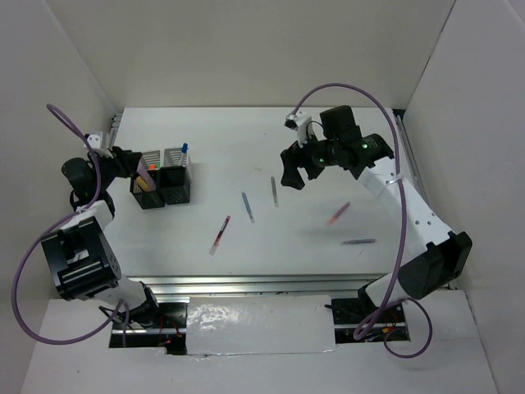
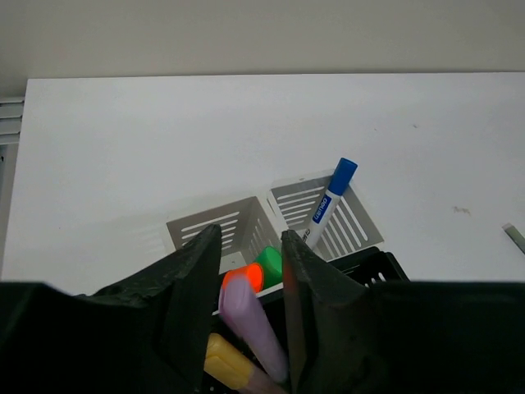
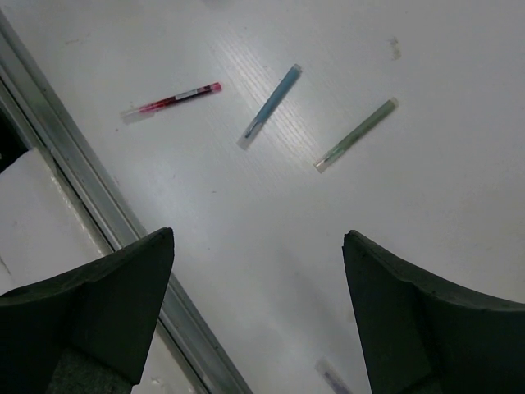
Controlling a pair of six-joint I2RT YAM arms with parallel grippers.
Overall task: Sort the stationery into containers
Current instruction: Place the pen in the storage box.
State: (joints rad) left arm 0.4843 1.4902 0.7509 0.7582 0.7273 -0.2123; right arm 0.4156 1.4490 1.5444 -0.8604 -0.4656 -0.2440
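Four mesh cups (image 1: pixel 162 182) stand clustered at the left. My left gripper (image 1: pixel 135 167) hangs over them. In the left wrist view its jaws (image 2: pixel 249 234) stand slightly apart with a blurred purple highlighter (image 2: pixel 254 324) loose between them, leaning into a black cup (image 2: pixel 385 261). Orange (image 2: pixel 244 277), green (image 2: pixel 269 264) and yellow (image 2: pixel 225 361) highlighters stand below. A white blue-capped pen (image 2: pixel 328 201) sits in a grey cup (image 2: pixel 353 226). My right gripper (image 1: pixel 294 171) is wide open (image 3: pixel 258 236) and empty, high above the table.
Thin pens lie loose mid-table: red (image 1: pixel 220 234), blue (image 1: pixel 247 206), grey (image 1: pixel 274 190), a pinkish-red one (image 1: pixel 338 213) and a dark purple one (image 1: pixel 358 242). The right wrist view shows the red (image 3: pixel 171 102), blue (image 3: pixel 270 106) and grey (image 3: pixel 356 135) pens. A metal rail (image 1: pixel 262 287) edges the near side.
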